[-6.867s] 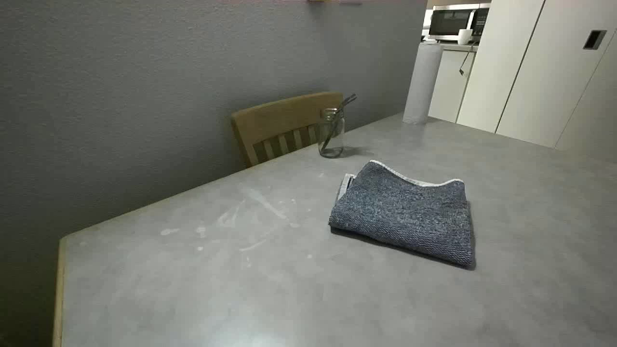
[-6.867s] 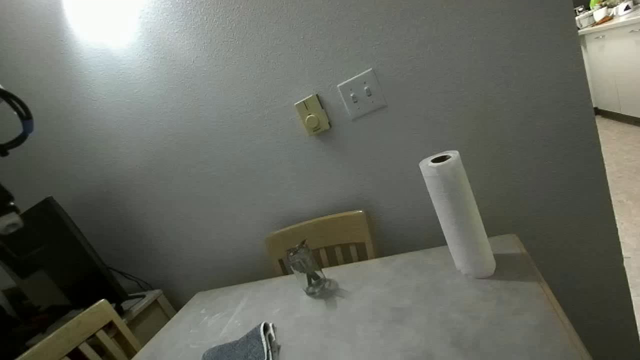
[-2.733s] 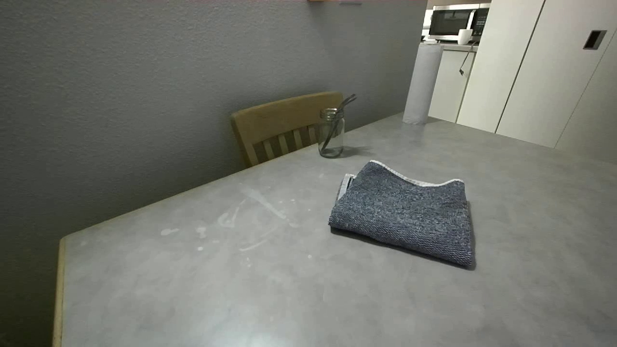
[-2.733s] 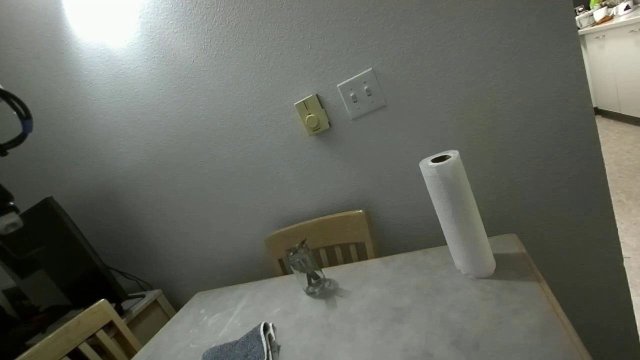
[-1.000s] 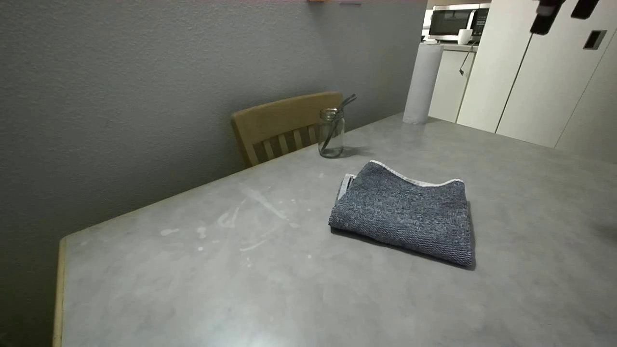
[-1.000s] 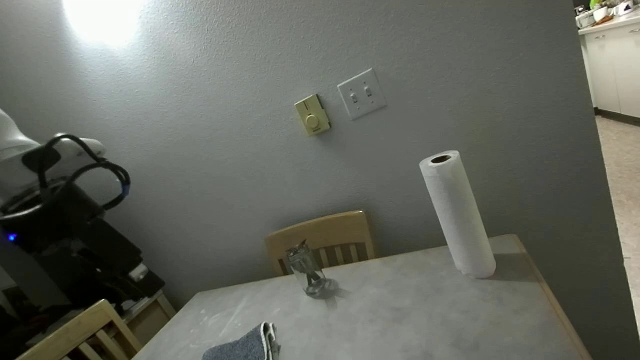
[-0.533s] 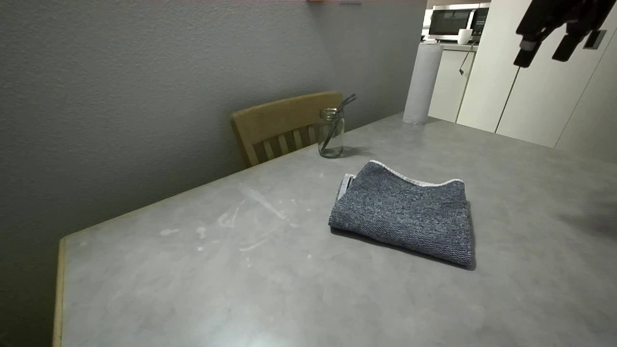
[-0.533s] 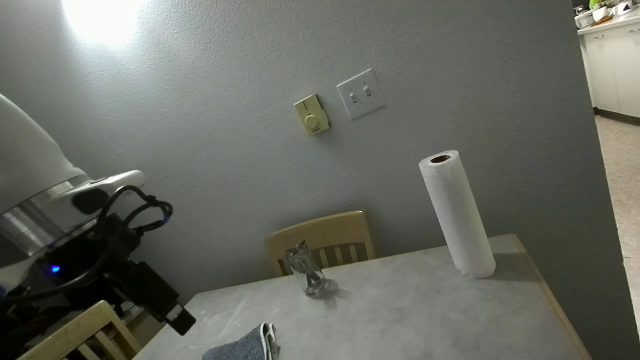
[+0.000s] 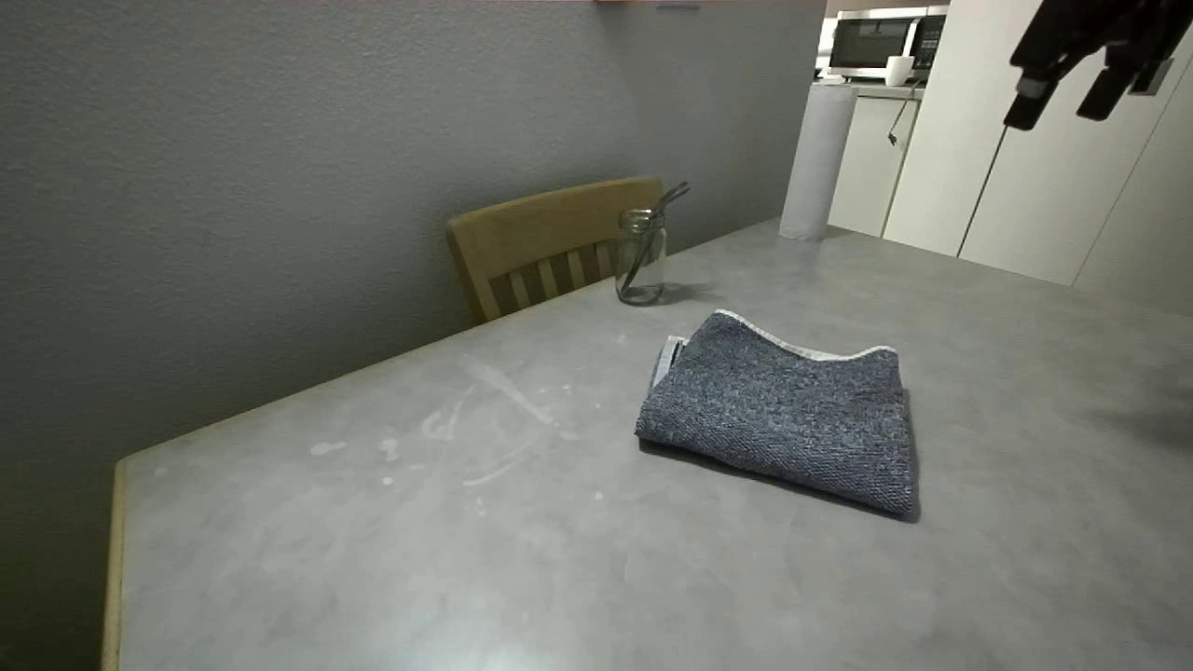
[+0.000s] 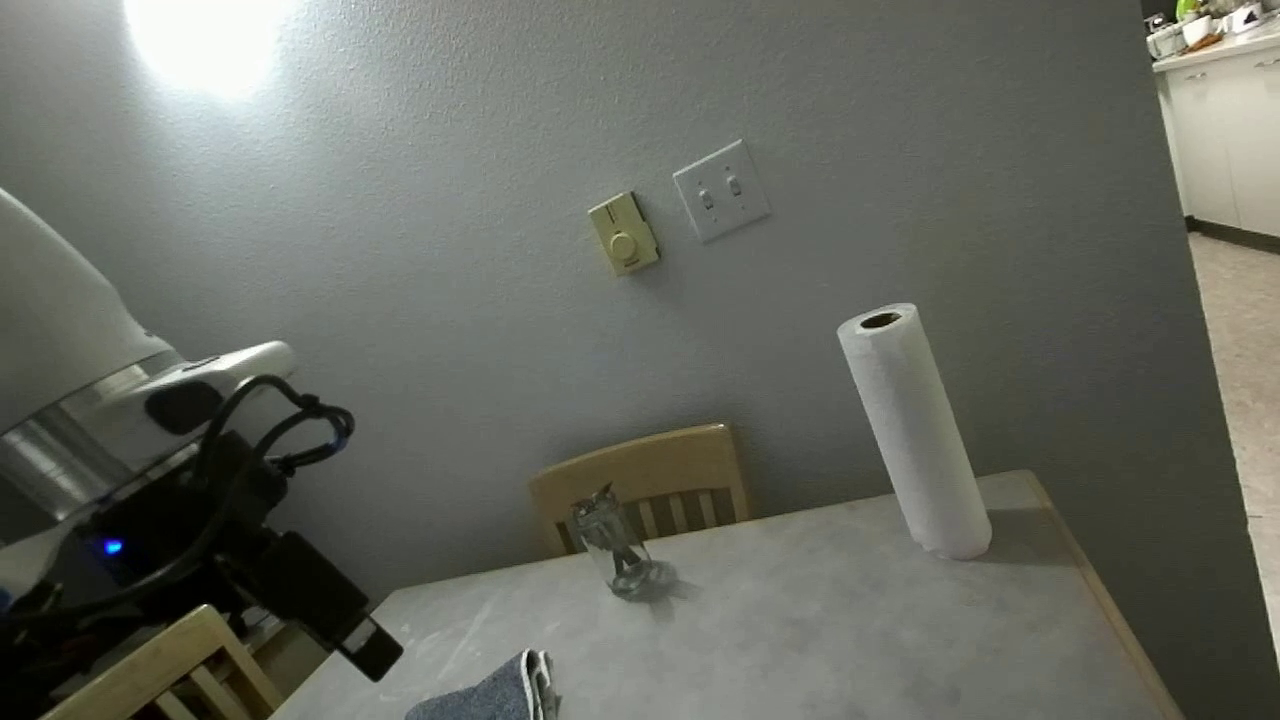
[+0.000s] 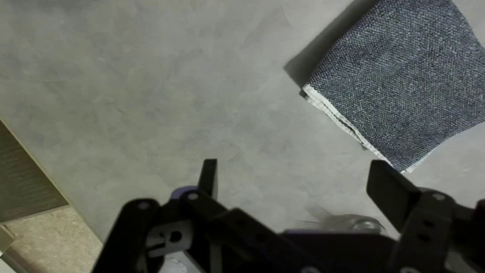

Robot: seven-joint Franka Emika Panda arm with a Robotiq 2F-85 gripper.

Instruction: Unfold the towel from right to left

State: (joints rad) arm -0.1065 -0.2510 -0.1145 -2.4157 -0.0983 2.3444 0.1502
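Observation:
The towel is dark blue-grey with a whitish edge. It lies folded on the table in both exterior views [image 9: 778,410] [image 10: 480,697], and its lower part is cut off in one of them. In the wrist view the towel [image 11: 409,83] is at the upper right, with layered whitish edges facing the gripper. My gripper [image 11: 293,165] is open, its fingers wide apart with nothing between them. In an exterior view the gripper [image 9: 1060,114] hangs high above the table at the upper right, well apart from the towel. In an exterior view it [image 10: 372,650] points down beside the towel.
A glass jar with thin sticks [image 9: 643,266] stands near the table's wall side; it is partly behind the gripper in the wrist view [image 11: 365,226]. A paper towel roll [image 10: 915,430] stands at the far corner. Wooden chairs [image 10: 640,465] are at the table. A table edge [image 11: 45,174] shows left.
The arm has come into both exterior views, and the gripper has moved lower and closer to the table. In the last half second it has barely moved. The towel has not moved.

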